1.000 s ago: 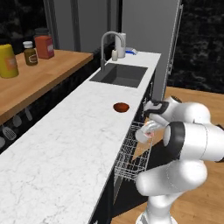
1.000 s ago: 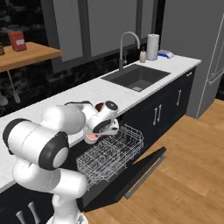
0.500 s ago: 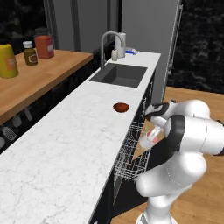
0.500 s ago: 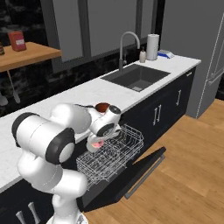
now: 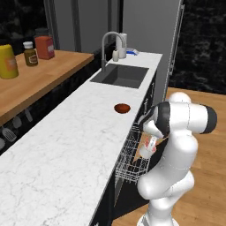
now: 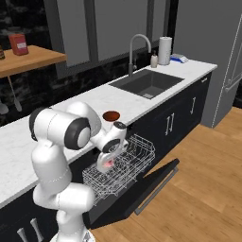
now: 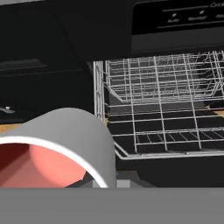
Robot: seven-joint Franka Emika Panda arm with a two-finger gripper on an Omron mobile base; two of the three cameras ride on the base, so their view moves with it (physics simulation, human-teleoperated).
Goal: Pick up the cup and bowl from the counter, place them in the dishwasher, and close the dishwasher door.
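My gripper (image 6: 108,158) is shut on the pale cup (image 6: 108,163) with its pinkish-red inside and holds it low over the front of the pulled-out silver rack (image 6: 128,162) of the dishwasher. In the left base view the cup (image 5: 145,148) hangs tilted beside the rack (image 5: 129,155), under the gripper (image 5: 148,142). The hand view has the cup (image 7: 65,144) close up at lower left, its wall held between my fingertips, with the rack (image 7: 162,105) beyond. The dark red-brown bowl (image 5: 122,107) sits on the counter (image 5: 75,145) near its edge, also bowl (image 6: 111,116). The dishwasher door (image 6: 142,189) lies folded down.
The dark sink (image 5: 120,76) with its faucet (image 5: 106,42) lies farther along the counter, with a paper roll (image 6: 164,50) beside it. Jars (image 5: 44,46) stand on the wooden shelf (image 5: 31,84). A grey fridge (image 6: 227,61) stands at the counter's end above the wood floor (image 6: 203,189).
The arm has carried the cup downward, from about counter-edge height to just over the rack. The bowl and the door have not moved.
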